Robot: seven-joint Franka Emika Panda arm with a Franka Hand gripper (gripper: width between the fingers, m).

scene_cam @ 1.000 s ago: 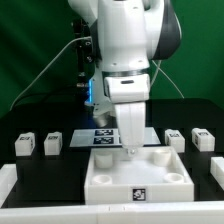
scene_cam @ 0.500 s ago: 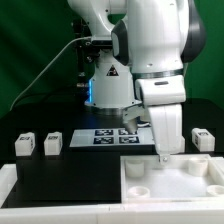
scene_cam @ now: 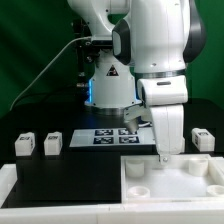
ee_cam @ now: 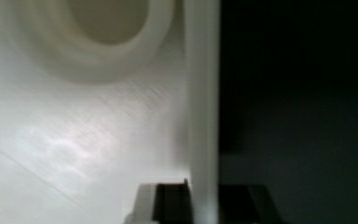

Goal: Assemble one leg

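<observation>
My gripper (scene_cam: 163, 152) reaches down onto the far rim of the large white tray-like tabletop (scene_cam: 180, 186) at the exterior view's lower right. In the wrist view the gripper (ee_cam: 202, 205) has its dark fingers (ee_cam: 165, 202) on either side of the tabletop's thin white wall (ee_cam: 201, 120), shut on it. A round socket (ee_cam: 115, 24) of the tabletop shows beside the wall. Two legs (scene_cam: 25, 145) (scene_cam: 53, 143) stand at the exterior view's left and one leg (scene_cam: 203, 138) at its right, all apart from the gripper. A fourth leg is hidden.
The marker board (scene_cam: 112, 136) lies behind the tabletop, near the arm's base. A low white ledge (scene_cam: 40, 185) runs along the front at the exterior view's left. Cables hang behind the arm.
From one second ago the gripper and the tabletop have moved together to the exterior view's right. Over the last half second nothing has visibly moved.
</observation>
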